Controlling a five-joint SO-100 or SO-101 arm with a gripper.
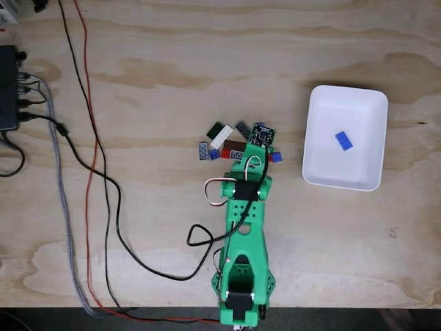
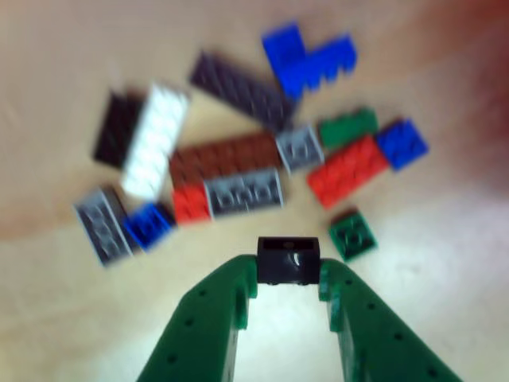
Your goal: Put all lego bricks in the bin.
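**Q:** What does the gripper hold?

**A:** In the other view, the green gripper (image 2: 288, 263) is clamped on one small black brick (image 2: 288, 259), pinched between its two fingertips just in front of the pile. In the fixed view the arm (image 1: 244, 234) reaches up from the table's lower edge toward the same cluster (image 1: 231, 145).

**Q:** How many loose bricks lie on the plywood table (image 1: 172, 69)?

**A:** The other view, though blurred, shows about fourteen: three blue (a large L-shaped blue piece (image 2: 306, 57), a blue square (image 2: 402, 143) at right, a small blue one (image 2: 147, 224) at lower left), two red (a long red brick (image 2: 347, 169), a short red one (image 2: 191, 203)), three grey (grey plate (image 2: 245, 191), small grey square (image 2: 300, 147), grey brick (image 2: 103, 223) at far left), two green (green brick (image 2: 348, 126), green square (image 2: 352, 235)), one brown (image 2: 227, 155), one white (image 2: 155, 139), one black plate (image 2: 115, 127), and one dark long plate (image 2: 242, 89). Several touch or overlap.

**Q:** And the bin?

**A:** The white bin (image 1: 324, 103) sits well apart to the right of the pile in the fixed view. It holds exactly one blue brick (image 1: 343, 140), near its middle.

**Q:** Anything else?

**A:** Three cables (image 1: 89, 172), black, red and braided grey, run down the left side.
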